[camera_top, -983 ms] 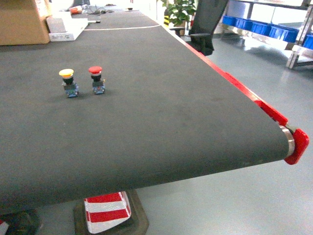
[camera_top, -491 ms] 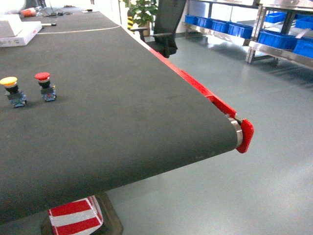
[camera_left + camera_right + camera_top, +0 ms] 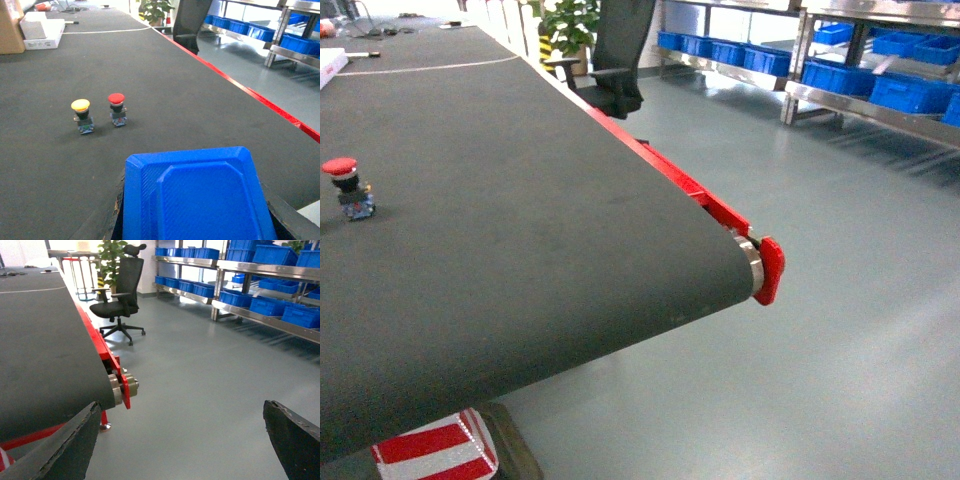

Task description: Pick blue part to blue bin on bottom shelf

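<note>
The blue part [image 3: 200,195], a flat blue plastic piece with bevelled corners, fills the bottom of the left wrist view. My left gripper [image 3: 200,217] is shut on it, dark fingers showing at both its sides, above the black belt [image 3: 190,85]. My right gripper [image 3: 182,440] is open and empty over the grey floor beside the belt's end. Blue bins [image 3: 725,52] line the low shelf at the far right, and the blue bins [image 3: 192,288] also show in the right wrist view. Neither gripper shows in the head view.
A red push button [image 3: 342,182] stands on the belt [image 3: 520,200]; the left wrist view shows the red button [image 3: 117,107] beside a yellow one [image 3: 82,114]. A red end cap [image 3: 770,270] marks the belt's corner. A black office chair [image 3: 618,60] stands near the shelves [image 3: 880,95].
The head view has swung right: the buttons slid left, the yellow one leaving the frame, and the shelves with blue bins have come further into view.
</note>
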